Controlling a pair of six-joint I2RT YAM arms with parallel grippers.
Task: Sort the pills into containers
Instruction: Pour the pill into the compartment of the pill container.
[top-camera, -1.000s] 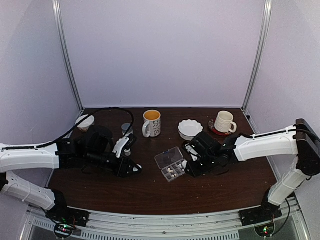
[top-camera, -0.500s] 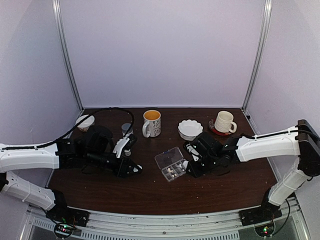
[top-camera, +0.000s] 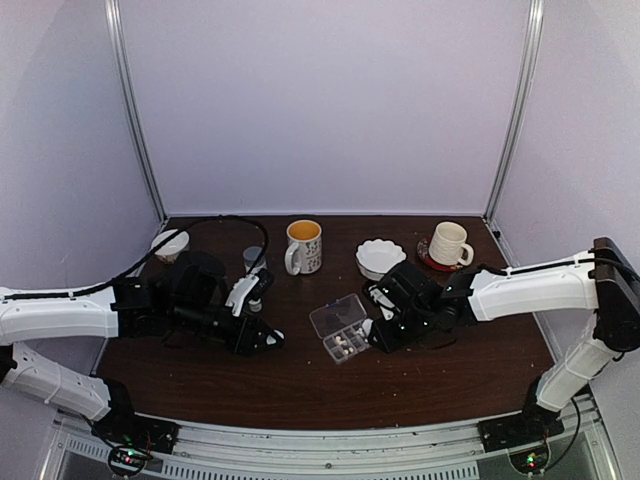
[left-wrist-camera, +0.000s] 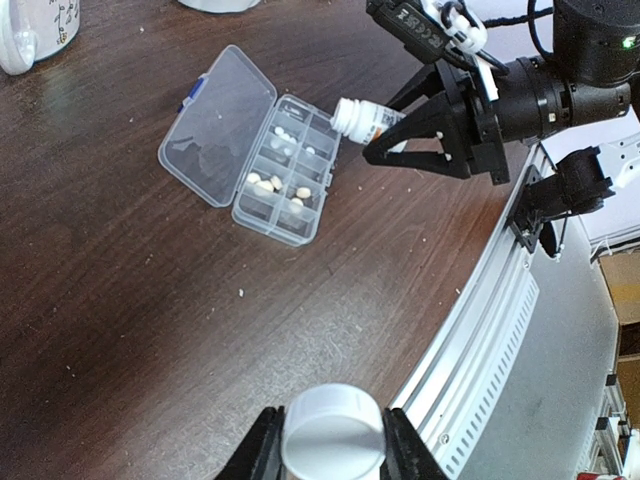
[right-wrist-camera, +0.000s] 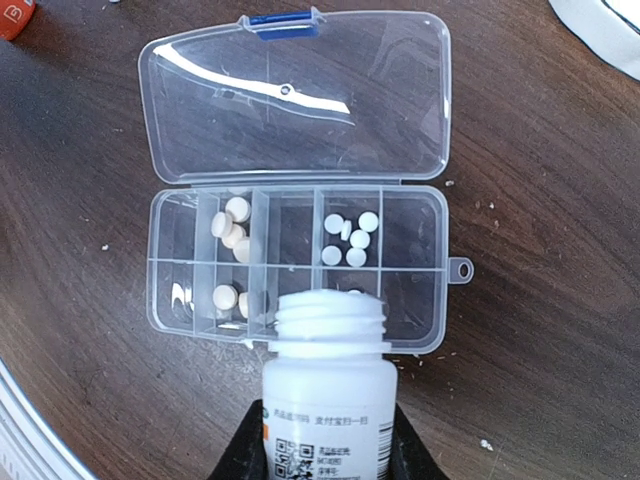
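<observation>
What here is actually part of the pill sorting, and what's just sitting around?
In the job:
pill box
pills
white bottle, open and tipped over the box
white cap, or a capped bottle, gripped on the left

Lying about:
mug
ribbed mug
white bowl
small bowl

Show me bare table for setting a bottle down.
Bare: the near strip of table between the pill box and the front rail. A smaller gap lies between the yellow mug and the box's open lid. Crowded: the back row with the white bowl and cream mug, and the box's right side, where the right gripper tilts an open white bottle.
</observation>
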